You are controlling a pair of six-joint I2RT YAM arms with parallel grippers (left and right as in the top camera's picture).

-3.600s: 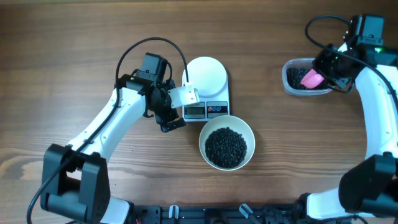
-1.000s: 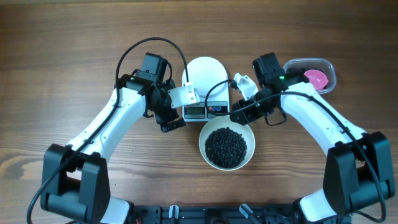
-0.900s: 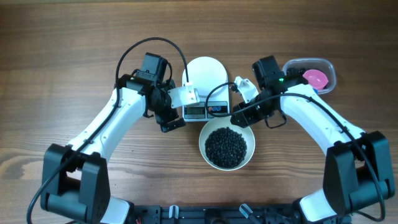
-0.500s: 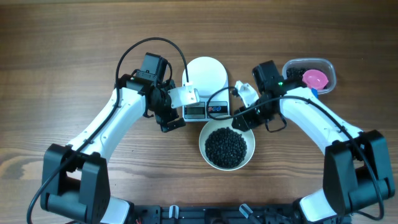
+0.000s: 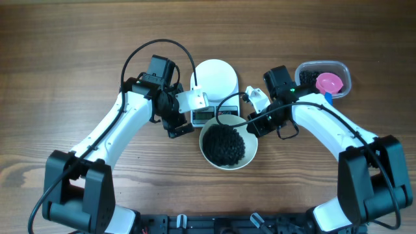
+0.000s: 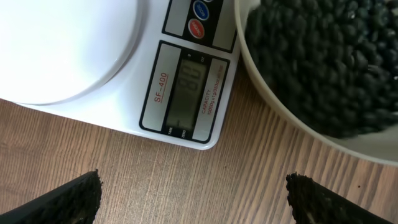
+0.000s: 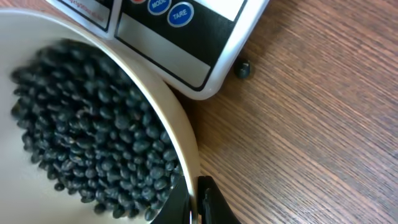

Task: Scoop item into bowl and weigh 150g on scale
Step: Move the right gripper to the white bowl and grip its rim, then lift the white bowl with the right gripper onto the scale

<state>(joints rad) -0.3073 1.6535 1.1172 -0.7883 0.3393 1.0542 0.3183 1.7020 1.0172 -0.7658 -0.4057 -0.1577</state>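
The white bowl (image 5: pixel 227 166) holds a heap of black item pellets (image 5: pixel 225 143) and sits just in front of the scale (image 5: pixel 216 78), overlapping its front edge. My right gripper (image 5: pixel 255 127) is shut on the bowl's right rim (image 7: pixel 180 130), one finger inside among the pellets (image 7: pixel 87 143) and one outside. My left gripper (image 5: pixel 177 126) hovers open left of the scale's display (image 6: pixel 186 99), its fingertips (image 6: pixel 81 193) wide apart over bare wood. The bowl's rim (image 6: pixel 286 118) shows at the right of the left wrist view.
A clear plastic tub (image 5: pixel 340 71) with more pellets and a pink scoop (image 5: pixel 328 82) stands at the back right. One stray pellet (image 7: pixel 243 70) lies on the wood beside the scale's corner. Cables loop above both arms.
My right gripper has closed on the bowl's rim, and the bowl has shifted left and back toward the scale. The left arm has not moved.
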